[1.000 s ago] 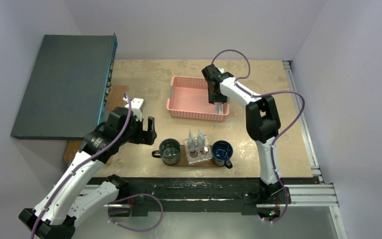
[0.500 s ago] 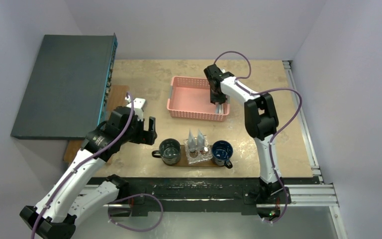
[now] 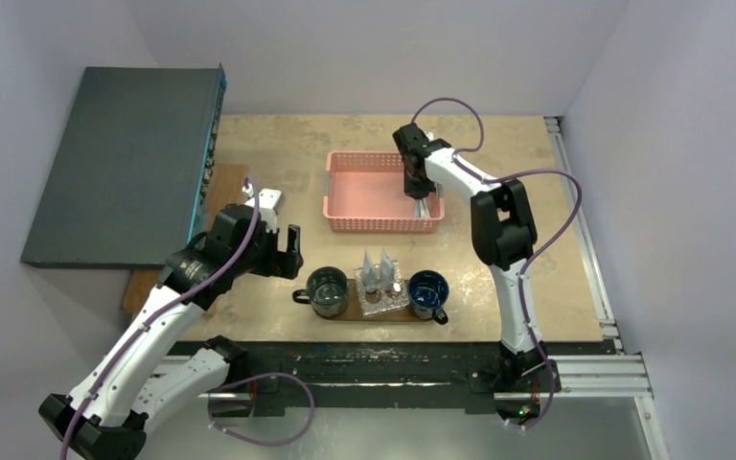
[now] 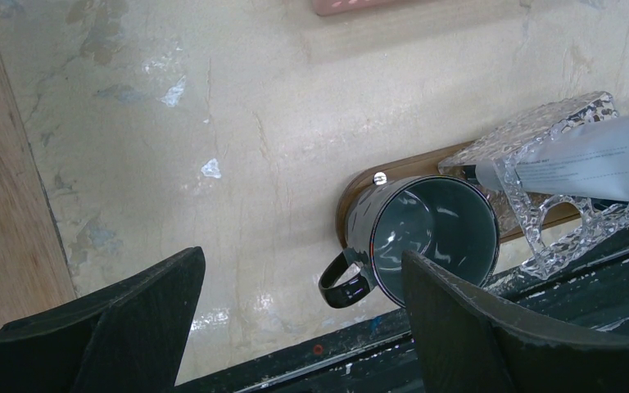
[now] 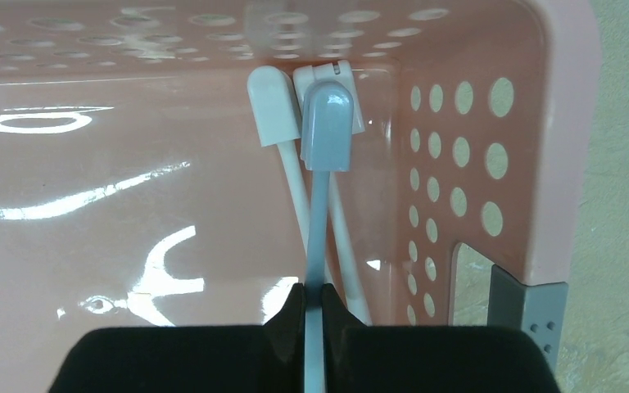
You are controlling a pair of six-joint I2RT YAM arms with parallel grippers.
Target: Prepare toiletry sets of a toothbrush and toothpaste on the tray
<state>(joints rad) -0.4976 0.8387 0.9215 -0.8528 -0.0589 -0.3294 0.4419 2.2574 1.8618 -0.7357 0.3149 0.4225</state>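
In the right wrist view my right gripper (image 5: 314, 304) is shut on the stem of a pale blue toothbrush (image 5: 325, 123), inside the pink basket (image 5: 557, 123) at its right corner. Two white toothbrushes (image 5: 272, 106) lie just under and beside it. From above, the right gripper (image 3: 420, 194) dips into the basket (image 3: 345, 196). The brown tray (image 3: 353, 310) near the front carries a grey mug (image 3: 327, 290), a blue mug (image 3: 428, 289) and a glass holder with toothpaste tubes (image 3: 380, 273). My left gripper (image 3: 284, 251) hangs open, empty, left of the tray.
The left wrist view looks down on the grey mug (image 4: 434, 237), the tray end (image 4: 359, 182), a toothpaste tube (image 4: 590, 160) and the glass holder (image 4: 557, 246). A dark grey slab (image 3: 125, 158) fills the left side. A metal rail (image 3: 585, 240) runs along the right edge.
The right gripper's jaws have closed on the blue toothbrush, and the pink basket has shifted slightly square. The left arm has stayed still.
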